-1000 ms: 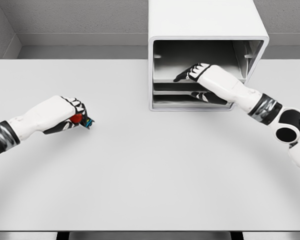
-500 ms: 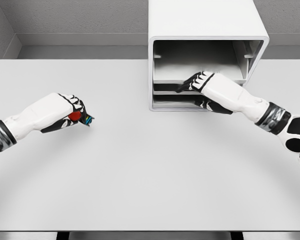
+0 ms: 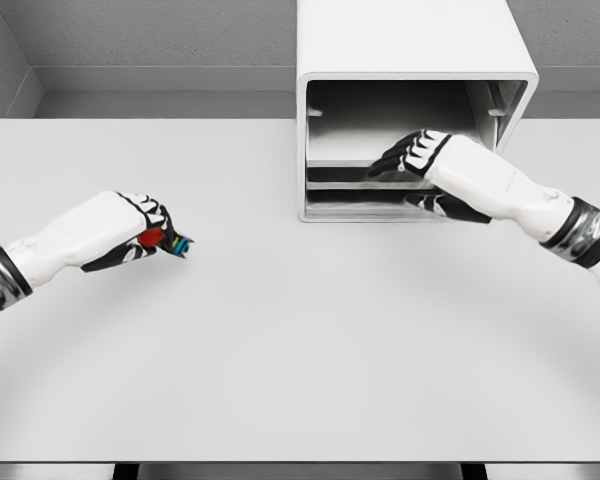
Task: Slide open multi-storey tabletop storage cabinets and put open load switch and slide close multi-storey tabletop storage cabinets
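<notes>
- Head view looks down on a pale grey table point(image 3: 280, 340) with a white cabinet point(image 3: 410, 40) at its far edge, right of centre.
- The cabinet's front is open toward the camera, showing a tall grey upper space and thin drawer shelves point(image 3: 360, 185) stacked low inside.
- The right hand point(image 3: 435, 165) comes in from the right edge on a white arm with a dark and silver wrist band.
- Its fingers point(image 3: 400, 160) are curled, black tips pointing left, at the front edge of the upper shelf; the thumb point(image 3: 430, 203) lies lower, by the bottom shelf.
- Whether those fingers actually clamp the shelf edge cannot be told; they sit on or just over it.
- The left hand point(image 3: 130, 228) comes in from the left edge and hovers low over the table's left side, well apart from the cabinet.
- Its fingers are closed around the switch point(image 3: 165, 241), a small thing showing a red part in the palm and a blue-green tip sticking out to the right.
- The switch is held just above the table, with a faint shadow under the hand.
- A grey wall point(image 3: 150, 35) runs behind the table and cabinet.
</notes>
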